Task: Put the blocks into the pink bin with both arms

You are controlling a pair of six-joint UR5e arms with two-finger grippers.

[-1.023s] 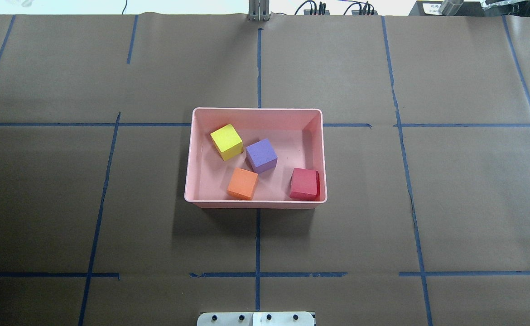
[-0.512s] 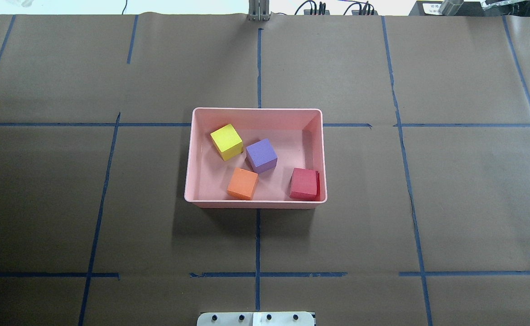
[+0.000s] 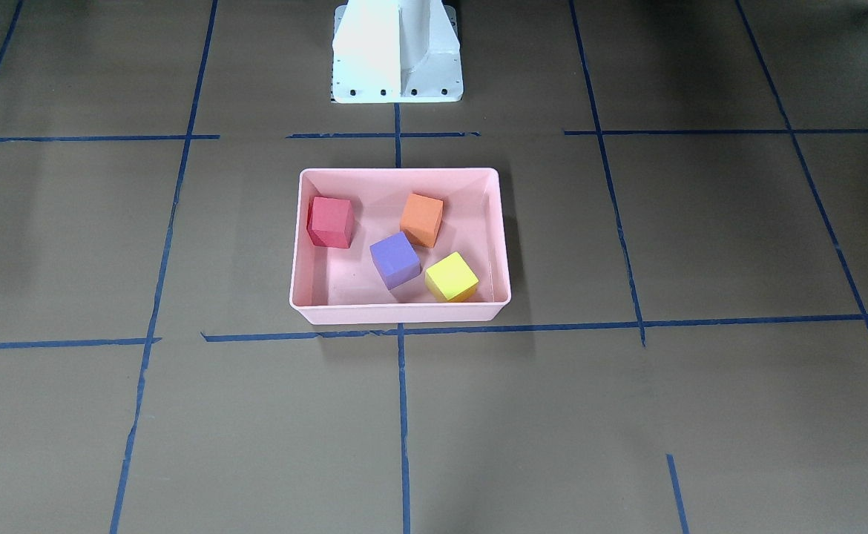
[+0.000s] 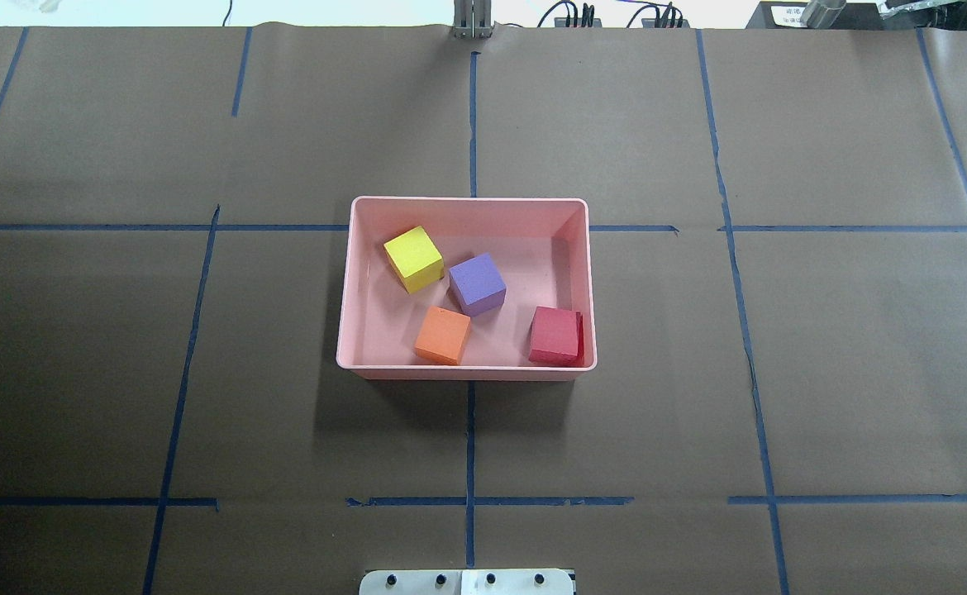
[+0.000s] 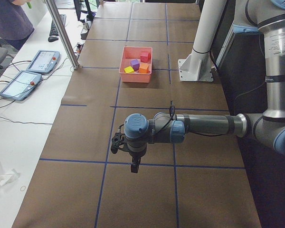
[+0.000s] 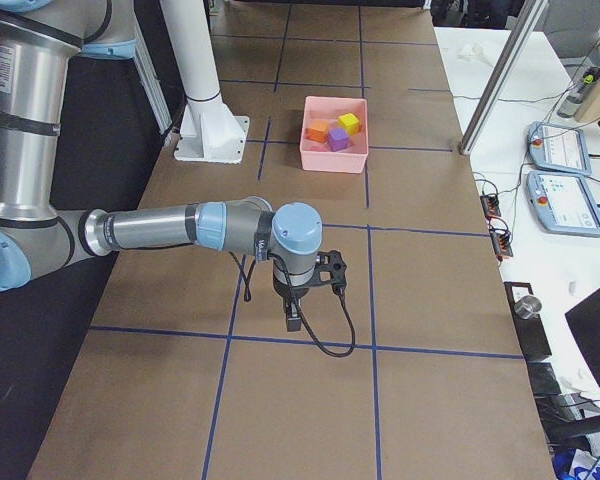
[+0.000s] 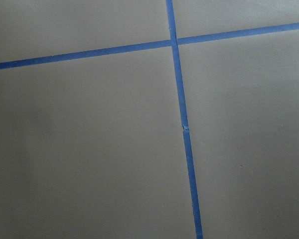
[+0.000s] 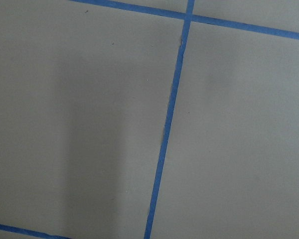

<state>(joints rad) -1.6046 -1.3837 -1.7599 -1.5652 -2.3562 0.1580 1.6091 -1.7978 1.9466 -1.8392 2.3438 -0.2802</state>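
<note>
Since the front-facing view shows the red block, orange block, purple block and yellow block all inside the pink bin, the task looks finished, with nothing left to place. Overhead, all four sit within its walls. From the left end, the left gripper hangs well apart from the bin. From the right end, so does the right gripper. I cannot tell how wide either pincer stands.

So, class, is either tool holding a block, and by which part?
No block is held: red block, purple block, orange block and yellow block all lie in the pink bin, away from the left tool and right tool.
</note>
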